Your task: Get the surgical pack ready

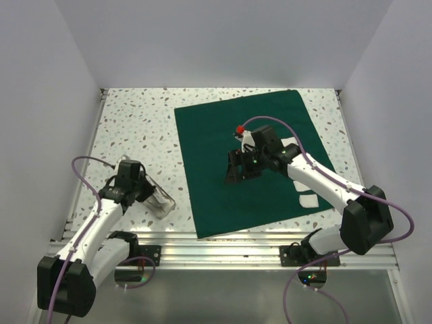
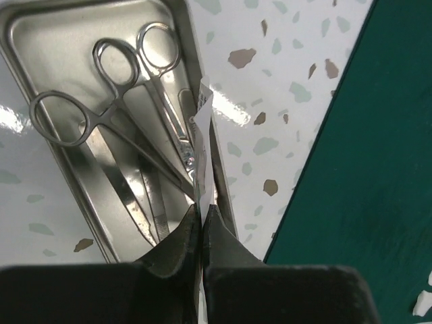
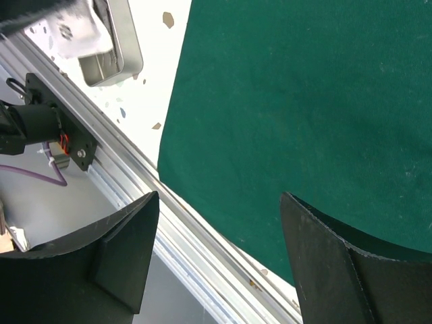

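The surgical pack [image 1: 209,148] is lying spread flat as a broad green sheet across the centre and right of the speckled table [image 1: 135,121]. The right arm is reaching from its base up and to the left over the sheet, bent at the elbow. The right gripper [image 3: 219,199] is hovering above the cloth near its middle with its fingers spread wide apart and nothing between them. The left arm is folding low beside its base, its forearm angling toward a metal tray [image 2: 189,40] that is resting on the table just left of the sheet. The left gripper [image 2: 202,214] is pinching a thin white packet over the tray, fingers clamped together on it. Scissors [image 2: 115,88] and other instruments are lying inside the tray.
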Robot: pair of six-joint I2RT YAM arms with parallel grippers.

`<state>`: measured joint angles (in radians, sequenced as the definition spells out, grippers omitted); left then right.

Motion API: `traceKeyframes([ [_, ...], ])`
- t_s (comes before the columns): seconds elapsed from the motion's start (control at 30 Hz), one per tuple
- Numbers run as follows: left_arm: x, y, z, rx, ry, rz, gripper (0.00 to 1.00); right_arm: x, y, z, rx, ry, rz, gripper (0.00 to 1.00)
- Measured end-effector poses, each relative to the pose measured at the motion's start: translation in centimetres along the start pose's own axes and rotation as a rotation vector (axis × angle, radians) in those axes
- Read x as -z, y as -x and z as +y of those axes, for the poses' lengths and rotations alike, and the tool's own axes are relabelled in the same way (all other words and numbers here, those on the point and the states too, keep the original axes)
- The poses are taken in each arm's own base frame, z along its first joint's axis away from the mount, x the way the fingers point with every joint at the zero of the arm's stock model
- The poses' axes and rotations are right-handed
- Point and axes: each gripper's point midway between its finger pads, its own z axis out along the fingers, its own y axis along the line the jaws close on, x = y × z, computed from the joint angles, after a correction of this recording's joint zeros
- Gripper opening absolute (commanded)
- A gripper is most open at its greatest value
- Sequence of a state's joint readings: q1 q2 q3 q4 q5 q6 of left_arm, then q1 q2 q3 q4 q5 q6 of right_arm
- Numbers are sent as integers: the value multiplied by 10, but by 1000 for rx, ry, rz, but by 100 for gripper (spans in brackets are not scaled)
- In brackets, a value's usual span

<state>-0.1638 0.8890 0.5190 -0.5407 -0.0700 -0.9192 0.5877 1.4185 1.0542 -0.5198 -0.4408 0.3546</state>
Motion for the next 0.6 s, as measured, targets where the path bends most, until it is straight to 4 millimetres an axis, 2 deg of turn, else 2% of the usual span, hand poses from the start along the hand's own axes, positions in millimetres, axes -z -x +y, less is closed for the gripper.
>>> traceKeyframes([
  [0.1,-7,-13,9,25,25,41,0,0,0,0,0,0,0,76],
  [0.27,-11,-16,14,39,28,36,0,0,0,0,0,0,0,76],
  [0.3,-12,-16,13,41,22,31,7,0,0,0,1,0,0,76],
  [0.33,-12,-17,14,45,19,29,21,0,0,0,1,1,0,76],
  [0.37,-12,-17,14,45,17,27,37,0,0,0,1,2,0,76],
  [0.4,-12,-18,15,49,18,27,62,0,0,1,1,4,1,76],
  [0.43,-12,-18,16,50,21,29,69,0,0,1,1,4,1,76],
  [0.5,-11,-19,17,61,26,31,77,0,0,1,1,5,2,76],
  [0.6,-3,-19,22,62,53,28,74,0,0,1,1,7,2,76],
])
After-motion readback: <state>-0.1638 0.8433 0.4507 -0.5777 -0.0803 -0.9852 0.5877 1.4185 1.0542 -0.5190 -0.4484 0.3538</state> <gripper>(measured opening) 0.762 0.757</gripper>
